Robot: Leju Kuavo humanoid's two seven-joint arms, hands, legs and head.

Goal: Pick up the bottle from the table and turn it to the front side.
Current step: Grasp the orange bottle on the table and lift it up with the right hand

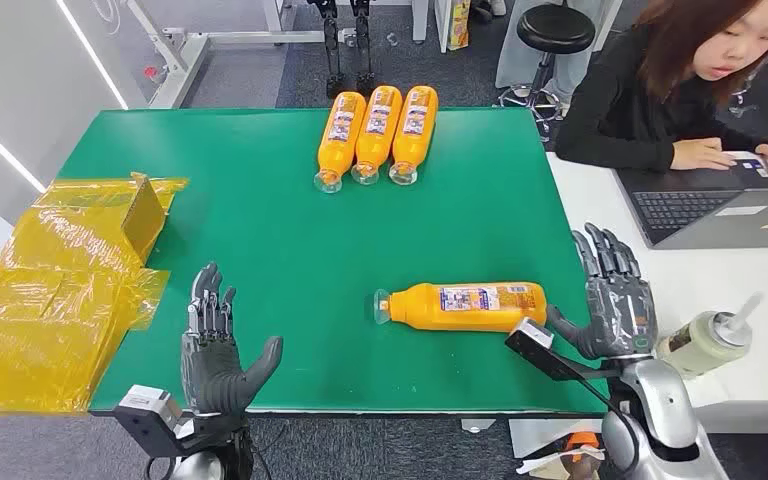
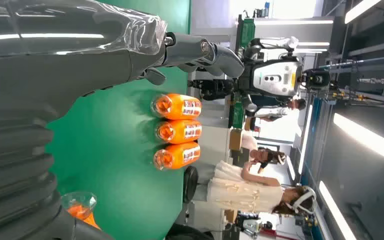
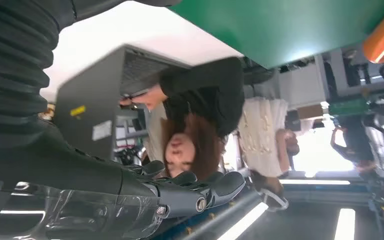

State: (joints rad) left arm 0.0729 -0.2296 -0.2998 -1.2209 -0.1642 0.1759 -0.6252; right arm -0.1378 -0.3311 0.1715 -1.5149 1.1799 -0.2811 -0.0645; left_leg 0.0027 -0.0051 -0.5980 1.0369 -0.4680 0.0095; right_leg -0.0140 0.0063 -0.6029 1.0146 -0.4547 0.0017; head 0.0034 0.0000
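Orange bottle (image 1: pixel 465 305) lying flat on green surface (image 1: pixel 260 220), at 4 o'clock from centre, cap leftward.
Right hand (image 1: pixel 615 300) released, fingers spread, just beside its base; left hand (image 1: pixel 215 345) released at 7 o'clock. Label print unreadable. Three bottles (image 1: pixel 375 135) at 12; yellow film (image 1: pixel 60 290) at 9; person's sleeve (image 1: pixel 610 125), laptop (image 1: pixel 720 210) at 2.

Bottle (image 1: pixel 468 305) lying near table (image 1: pixel 260 230) front (cap leftward), three bottles (image 1: pixel 376 135) behind, right hand (image 1: pixel 612 300) beside.

Silver arms (image 1: pixel 650 415) — dark grey fingers (image 1: pixel 610 262), ribbed covers.
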